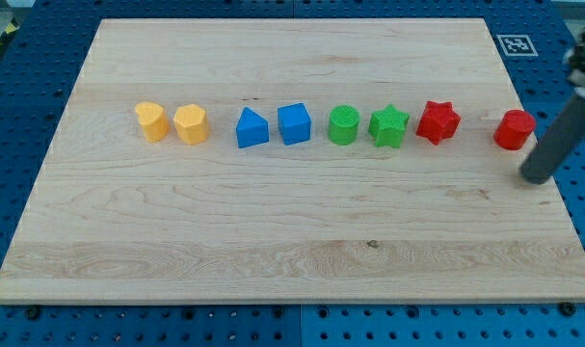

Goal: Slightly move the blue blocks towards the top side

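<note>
A blue triangular block (pixel 252 128) and a blue cube (pixel 294 123) sit side by side near the middle of the wooden board (pixel 273 231), in a row of blocks. My tip (pixel 537 177) is at the board's right edge, just below and right of the red cylinder (pixel 514 129), far to the right of the blue blocks. It touches no block.
The row runs left to right: yellow heart (pixel 151 121), yellow hexagon (pixel 191 124), the blue pair, green cylinder (pixel 344 125), green star (pixel 389 126), red star (pixel 438 122), red cylinder. A marker tag (pixel 517 44) lies off the board's top right corner.
</note>
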Robot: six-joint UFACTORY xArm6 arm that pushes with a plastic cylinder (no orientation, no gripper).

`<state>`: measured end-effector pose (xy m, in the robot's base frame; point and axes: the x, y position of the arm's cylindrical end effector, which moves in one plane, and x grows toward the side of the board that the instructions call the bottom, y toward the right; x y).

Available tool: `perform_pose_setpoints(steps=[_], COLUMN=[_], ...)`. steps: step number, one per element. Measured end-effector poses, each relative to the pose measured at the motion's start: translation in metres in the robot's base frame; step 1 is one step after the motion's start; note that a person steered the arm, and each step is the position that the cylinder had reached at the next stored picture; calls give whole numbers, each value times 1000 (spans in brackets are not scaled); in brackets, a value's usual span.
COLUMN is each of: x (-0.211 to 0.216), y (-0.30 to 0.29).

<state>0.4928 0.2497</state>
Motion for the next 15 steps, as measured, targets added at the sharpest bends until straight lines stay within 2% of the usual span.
perform_pose_setpoints(steps=[2,3,4,7,9,10,11,13,14,15], x=[17,0,-21,-78,-37,-34,-53,-111,-107,-80], y=[-162,-225,-259,-276,-278,-313,-348,-356,-356,-356])
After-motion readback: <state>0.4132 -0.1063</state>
